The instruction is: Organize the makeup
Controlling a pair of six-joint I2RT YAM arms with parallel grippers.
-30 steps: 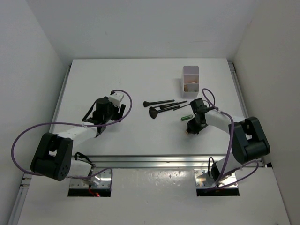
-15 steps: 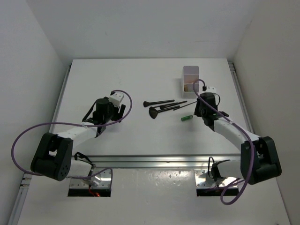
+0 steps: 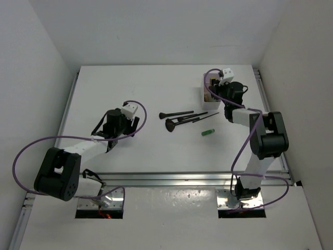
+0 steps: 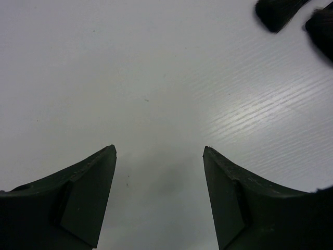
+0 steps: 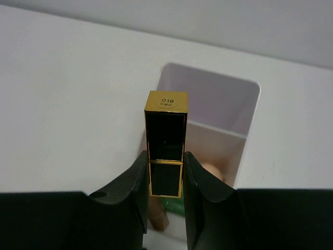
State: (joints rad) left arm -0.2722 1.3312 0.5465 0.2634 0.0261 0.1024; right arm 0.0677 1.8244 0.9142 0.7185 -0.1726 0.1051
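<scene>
The right gripper (image 5: pixel 165 176) clamps the gold-edged black tube (image 5: pixel 166 127) over the box (image 5: pixel 250 112), likely to drop it in, while the left gripper (image 4: pixel 158 156) idles with its jaws apart.

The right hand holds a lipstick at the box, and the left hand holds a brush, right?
No. The left gripper holds nothing: the left wrist view shows its jaws open over the table. The right gripper does hold the lipstick at the box.

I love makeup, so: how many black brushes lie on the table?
4, crossing in a loose bundle mid-scene: two plain brushes farthest back, the fan brush nearest the front, a thin brush reaching rightward. Their overlap might hide another.
</scene>
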